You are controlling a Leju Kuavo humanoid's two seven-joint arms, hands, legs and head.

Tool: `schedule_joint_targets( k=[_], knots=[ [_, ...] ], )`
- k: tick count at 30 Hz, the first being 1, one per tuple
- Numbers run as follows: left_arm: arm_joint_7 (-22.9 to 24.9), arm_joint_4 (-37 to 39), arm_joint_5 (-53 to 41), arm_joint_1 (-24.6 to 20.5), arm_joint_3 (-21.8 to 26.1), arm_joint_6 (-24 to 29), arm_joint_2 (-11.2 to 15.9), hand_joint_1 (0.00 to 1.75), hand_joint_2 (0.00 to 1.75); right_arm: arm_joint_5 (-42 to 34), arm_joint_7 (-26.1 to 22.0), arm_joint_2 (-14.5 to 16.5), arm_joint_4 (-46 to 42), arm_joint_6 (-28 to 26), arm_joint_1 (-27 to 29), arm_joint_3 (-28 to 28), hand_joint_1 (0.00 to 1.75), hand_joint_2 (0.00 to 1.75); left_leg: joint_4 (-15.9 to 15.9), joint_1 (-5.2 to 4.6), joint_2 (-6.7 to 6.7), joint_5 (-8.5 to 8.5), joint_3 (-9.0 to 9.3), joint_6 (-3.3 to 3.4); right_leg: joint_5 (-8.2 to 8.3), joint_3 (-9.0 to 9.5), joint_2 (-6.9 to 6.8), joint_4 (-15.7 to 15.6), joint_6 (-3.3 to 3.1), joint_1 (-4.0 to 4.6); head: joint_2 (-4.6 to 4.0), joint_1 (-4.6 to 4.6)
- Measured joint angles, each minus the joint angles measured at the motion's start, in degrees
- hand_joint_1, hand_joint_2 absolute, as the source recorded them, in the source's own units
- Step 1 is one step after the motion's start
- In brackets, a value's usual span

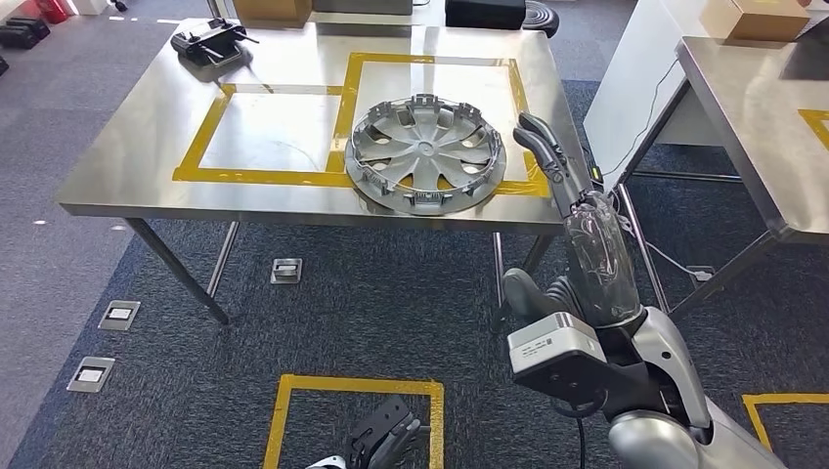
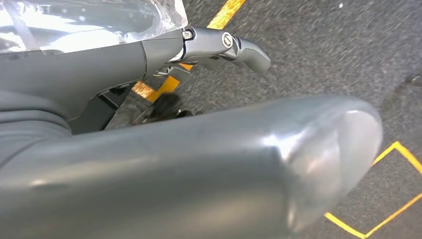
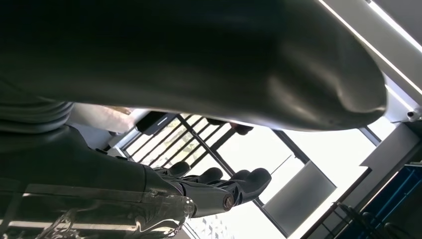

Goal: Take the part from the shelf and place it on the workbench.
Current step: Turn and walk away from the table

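Note:
The part, a silver wheel cover [image 1: 426, 153], lies flat on the steel workbench [image 1: 127, 156], overlapping the yellow tape of the right-hand marked square. My right hand [image 1: 547, 156] is raised just right of the cover's rim, a little apart from it, fingers stretched out and holding nothing. In the right wrist view the dark fingers [image 3: 234, 184] lie straight and apart from the thumb. My left hand [image 1: 383, 436] hangs low over the carpet, below the table's front edge, and grips nothing. Its fingers [image 2: 219, 45] reach out over the floor in the left wrist view.
A black tool [image 1: 208, 41] lies at the workbench's far left corner. A second steel table [image 1: 763, 117] with a cardboard box [image 1: 755, 20] stands to the right. Yellow tape squares [image 1: 357, 386] mark the carpet, and floor sockets [image 1: 119, 315] sit at the left.

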Motion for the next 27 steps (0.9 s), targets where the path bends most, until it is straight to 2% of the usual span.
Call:
schedule_joint_targets(
  k=[1, 2, 3, 4, 5, 6, 8, 9, 10, 12, 13, 14, 15, 16, 17, 18, 19, 20, 21, 23, 24, 25, 27],
  knots=[
    [0.0, 0.0, 0.0, 0.0, 0.0, 0.0, 0.0, 0.0, 0.0, 0.0, 0.0, 0.0, 0.0, 0.0, 0.0, 0.0, 0.0, 0.0, 0.1, -0.17, -0.01, 0.58, -0.84, 0.0, 1.53, 1.7, 0.02, -1.3, -0.35, 0.13, 0.01, 0.04],
    [0.0, 0.0, 0.0, 0.0, 0.0, 0.0, 0.0, 0.0, 0.0, 0.0, 0.0, 0.0, 0.0, 0.0, -0.1, 0.0, 0.0, 0.0, 0.2, -0.29, -0.01, 1.15, -1.58, -0.05, 2.92, 4.29, 0.1, -4.4, -0.88, 0.38, 0.01, 0.08],
    [0.0, 0.0, 0.0, 0.0, 0.0, 0.0, 0.0, 0.0, 0.0, 0.0, 0.0, 0.0, 0.0, 0.0, -0.1, -0.1, 0.0, 0.0, 0.2, -0.46, -0.03, 1.67, -2.18, -0.18, 3.36, 7.26, 0.21, -8.5, -1.55, 0.69, 0.0, 0.06],
    [0.0, 0.0, 0.0, 0.0, 0.0, 0.0, -0.1, 0.0, 0.0, 0.0, 0.0, 0.0, -0.1, 0.0, -0.2, -0.1, 0.0, 0.0, 0.2, -0.5, -0.03, 2.25, -2.63, -0.41, 3.08, 9.95, 0.31, -12.7, -2.0, 0.95, 0.0, 0.03],
    [0.0, 0.0, 0.0, -0.1, 0.0, 0.0, -0.1, 0.0, 0.0, 0.0, 0.0, 0.0, -0.2, 0.0, -0.2, -0.2, 0.0, 0.0, 0.1, -0.39, -0.03, 2.87, -2.98, -0.72, 2.53, 11.73, 0.43, -15.8, -2.31, 1.25, 0.0, 0.0],
    [0.0, 0.0, 0.0, -0.1, 0.0, 0.0, -0.2, 0.0, 0.0, 0.0, 0.0, 0.0, -0.2, 0.0, -0.2, -0.3, 0.0, 0.0, -0.1, -0.26, -0.02, 3.52, -3.22, -1.09, 2.12, 12.48, 0.5, -17.6, -2.48, 1.49, 0.0, -0.02],
    [0.1, 0.0, -0.1, 0.0, 0.0, 0.0, -0.2, 0.0, 0.0, 0.0, 0.0, 0.0, -0.2, 0.0, -0.2, -0.3, 0.0, 0.0, -0.8, 0.04, -0.07, 4.4, -3.53, -1.78, 3.23, 12.19, 0.4, -18.8, -2.76, 1.62, 0.0, 0.03],
    [0.1, 0.0, -0.1, 0.1, 0.0, 0.0, -0.2, 0.0, 0.0, 0.0, 0.0, 0.0, -0.2, 0.0, -0.2, -0.3, 0.0, 0.0, -0.5, 0.05, -0.11, 3.52, -3.78, -2.08, 4.08, 11.88, 0.25, -19.3, -3.1, 1.5, 0.0, -0.02],
    [0.2, 0.0, -0.1, 0.2, 0.0, 0.0, -0.1, 0.0, 0.0, 0.0, 0.0, 0.0, -0.2, 0.0, -0.2, -0.3, 0.0, 0.0, 0.9, 0.05, -0.15, 1.59, -4.23, -2.35, 4.88, 11.46, 0.04, -19.6, -3.39, 1.31, -0.01, -0.1],
    [0.2, 0.0, -0.1, 0.2, 0.0, 0.0, -0.1, 0.0, 0.0, 0.0, 0.0, 0.0, -0.2, 0.0, -0.2, -0.3, 0.0, 0.0, 7.1, 0.22, -0.17, -4.02, -5.64, -2.84, 6.02, 10.19, -0.24, -19.5, -3.7, 1.09, -0.01, -0.29],
    [0.2, 0.0, -0.1, 0.2, 0.0, 0.0, -0.1, 0.0, 0.0, 0.0, 0.0, 0.0, -0.2, 0.0, -0.1, -0.3, 0.0, 0.0, 10.8, 0.34, -0.16, -5.98, -6.24, -3.11, 6.47, 9.36, -0.34, -19.2, -3.66, 1.04, -0.02, -0.32],
    [0.2, 0.0, -0.1, 0.2, 0.0, 0.0, 0.0, 0.0, 0.0, 0.0, 0.0, 0.0, -0.2, 0.0, -0.1, -0.2, 0.0, 0.0, 13.6, 0.45, -0.16, -6.66, -6.35, -3.38, 6.9, 8.43, -0.41, -18.8, -3.56, 0.95, -0.02, -0.34],
    [0.2, 0.0, -0.1, 0.2, 0.0, 0.0, 0.0, 0.0, 0.0, 0.0, 0.0, 0.0, -0.2, 0.0, -0.1, -0.2, 0.0, 0.0, 14.9, 0.57, -0.16, -6.12, -5.74, -3.65, 7.29, 7.4, -0.45, -18.3, -3.38, 0.8, -0.02, -0.36],
    [0.2, 0.0, -0.1, 0.2, 0.0, 0.0, 0.0, 0.0, 0.0, 0.0, 0.0, 0.0, -0.2, 0.0, -0.1, -0.2, 0.0, 0.0, 14.2, 0.73, -0.15, -4.75, -4.27, -3.93, 7.65, 6.32, -0.46, -17.7, -3.12, 0.59, -0.02, -0.38],
    [0.2, 0.0, -0.1, 0.1, 0.0, 0.0, 0.0, 0.0, 0.0, 0.0, 0.0, 0.0, -0.2, 0.0, -0.1, -0.2, 0.0, 0.0, 11.8, 0.93, -0.15, -3.35, -2.0, -4.2, 7.95, 5.27, -0.44, -17.0, -2.82, 0.37, -0.01, -0.46],
    [0.2, 0.0, -0.1, 0.0, 0.0, 0.0, 0.0, 0.0, 0.0, 0.0, 0.0, 0.0, -0.3, 0.0, -0.1, -0.2, 0.0, 0.0, 8.5, 1.08, -0.17, -3.06, 0.61, -4.55, 8.19, 4.26, -0.41, -16.3, -2.46, 0.28, -0.01, -0.65],
    [0.2, 0.0, -0.1, 0.0, 0.0, 0.0, 0.0, 0.0, 0.0, 0.0, 0.0, 0.0, -0.3, -0.1, -0.1, -0.3, 0.0, 0.0, 5.2, 1.15, -0.22, -3.47, 2.8, -4.57, 8.45, 3.45, -0.36, -15.6, -2.08, 0.28, 0.0, -0.93],
    [0.2, 0.0, -0.1, -0.1, 0.0, 0.0, 0.0, 0.0, 0.0, 0.0, 0.0, 0.0, -0.4, -0.1, -0.1, -0.4, 0.0, 0.0, 2.8, 1.15, -0.27, -4.24, 4.19, -4.42, 8.78, 2.86, -0.33, -15.2, -1.71, 0.34, 0.0, -1.12],
    [0.2, 0.0, -0.1, -0.1, 0.0, 0.0, 0.0, 0.0, 0.0, 0.0, 0.0, 0.0, -0.4, -0.1, -0.1, -0.4, 0.0, 0.0, 1.6, 1.01, -0.32, -4.97, 4.69, -4.06, 9.21, 2.48, -0.32, -15.0, -1.35, 0.43, 0.0, -1.23],
    [0.2, 0.0, -0.1, -0.1, 0.0, 0.0, 0.0, 0.0, 0.0, 0.0, 0.0, -0.1, -0.5, -0.1, -0.1, -0.5, 0.0, 0.0, 1.3, 0.94, -0.24, -4.48, 4.12, -2.78, 9.92, 2.15, -0.31, -15.1, -0.72, 0.37, 0.0, -1.1],
    [0.2, 0.0, -0.1, 0.0, 0.0, 0.0, 0.0, 0.0, 0.0, 0.0, 0.0, -0.2, -0.4, -0.1, -0.1, -0.5, 0.0, 0.0, 1.3, 0.94, -0.14, -3.99, 3.66, -2.12, 9.24, 1.9, -0.26, -14.8, -0.45, 0.3, 0.0, -1.0],
    [0.2, 0.0, -0.1, -0.1, 0.0, 0.0, 0.0, 0.0, 0.0, 0.0, 0.0, -0.3, -0.4, -0.1, -0.1, -0.5, 0.0, 0.0, 1.2, 0.96, -0.02, -3.42, 3.07, -1.49, 7.5, 1.46, -0.19, -13.5, -0.22, 0.23, -0.01, -0.83],
    [0.2, 0.0, -0.1, -0.2, 0.0, -0.1, 0.0, 0.0, 0.0, 0.0, 0.1, -0.4, -0.4, 0.0, -0.1, -0.5, 0.0, 0.0, 1.2, 0.8, 0.1, -2.15, 1.51, -0.62, 1.78, 0.08, -0.06, -7.8, 0.04, 0.19, -0.01, -0.39]
  ],
)
